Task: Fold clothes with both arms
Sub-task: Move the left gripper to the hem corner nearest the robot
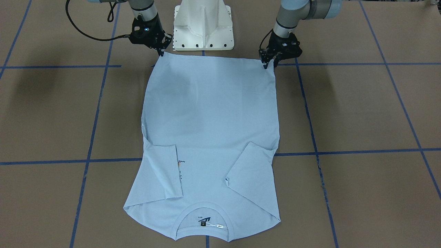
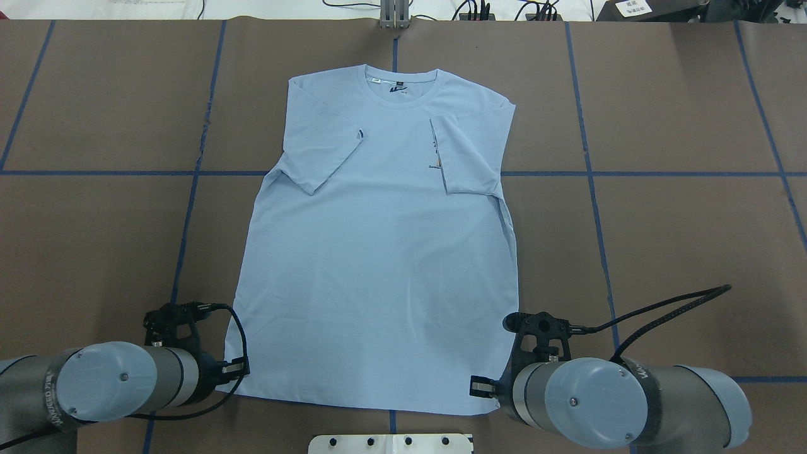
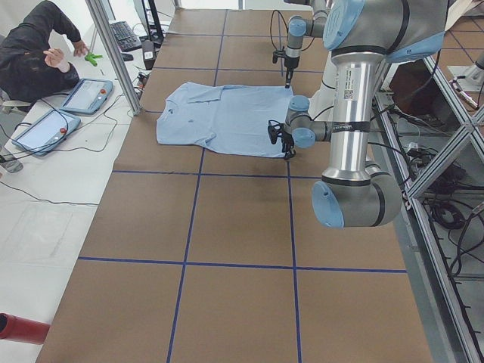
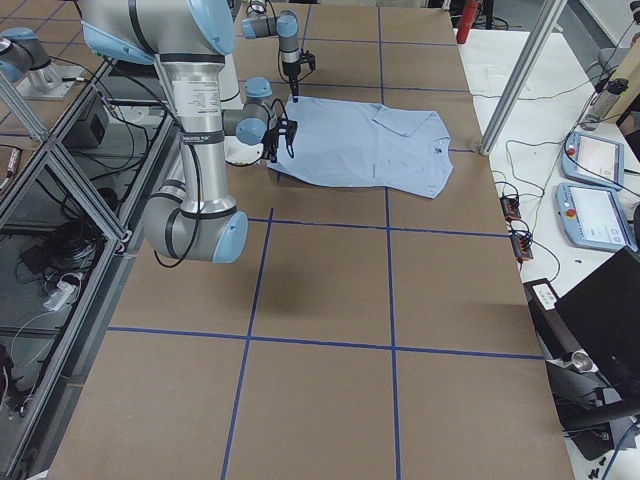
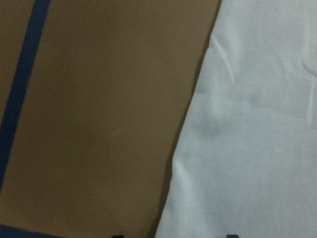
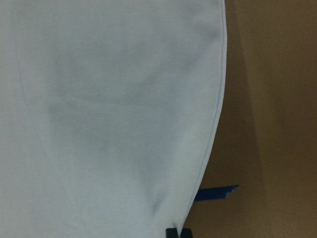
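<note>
Logged light blue T-shirt (image 1: 210, 113) flat before white pedestal base (image 1: 203, 24), hem toward it; judged light, limp, sag-prone, best pinched at both hem corners nearest base; left gripper (image 1: 268, 64) there spread astride edge, right gripper (image 1: 161, 52) apparently clamped on hem.

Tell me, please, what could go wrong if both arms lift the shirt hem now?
1. The left fingers look open around the T-shirt hem corner, while the right fingers seem shut on theirs. Lifting now could raise one corner only and skew the shirt.
2. The sleeves lie loosely folded on the chest and may flop open.
</note>
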Tool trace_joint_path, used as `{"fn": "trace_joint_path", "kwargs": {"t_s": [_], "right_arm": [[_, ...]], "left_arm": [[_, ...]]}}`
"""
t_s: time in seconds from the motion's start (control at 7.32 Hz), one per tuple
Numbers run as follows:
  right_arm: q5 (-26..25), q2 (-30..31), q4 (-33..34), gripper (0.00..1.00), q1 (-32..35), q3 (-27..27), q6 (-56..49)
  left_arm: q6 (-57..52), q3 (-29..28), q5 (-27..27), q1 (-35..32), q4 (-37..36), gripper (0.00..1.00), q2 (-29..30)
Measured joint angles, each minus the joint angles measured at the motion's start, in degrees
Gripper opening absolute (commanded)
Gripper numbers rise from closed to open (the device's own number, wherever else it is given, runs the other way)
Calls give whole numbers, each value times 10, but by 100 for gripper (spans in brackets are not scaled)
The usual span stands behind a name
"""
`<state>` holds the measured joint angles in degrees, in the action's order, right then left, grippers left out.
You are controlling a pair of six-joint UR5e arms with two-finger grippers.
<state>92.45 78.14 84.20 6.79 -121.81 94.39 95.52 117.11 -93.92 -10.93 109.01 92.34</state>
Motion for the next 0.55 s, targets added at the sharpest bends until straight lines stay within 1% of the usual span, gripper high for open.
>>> {"fn": "trace_joint_path", "kwargs": {"t_s": [0.27,0.41,0.55], "right_arm": [[1,0,0,0,1,0,0],[1,0,0,0,1,1,0],[1,0,1,0,1,1,-1]], "left_arm": [[-1,7,-1,3,-13,27,1],[-1,9,-1,5,-17,23,1],[0,9,-1,8,-18,9,1]]}}
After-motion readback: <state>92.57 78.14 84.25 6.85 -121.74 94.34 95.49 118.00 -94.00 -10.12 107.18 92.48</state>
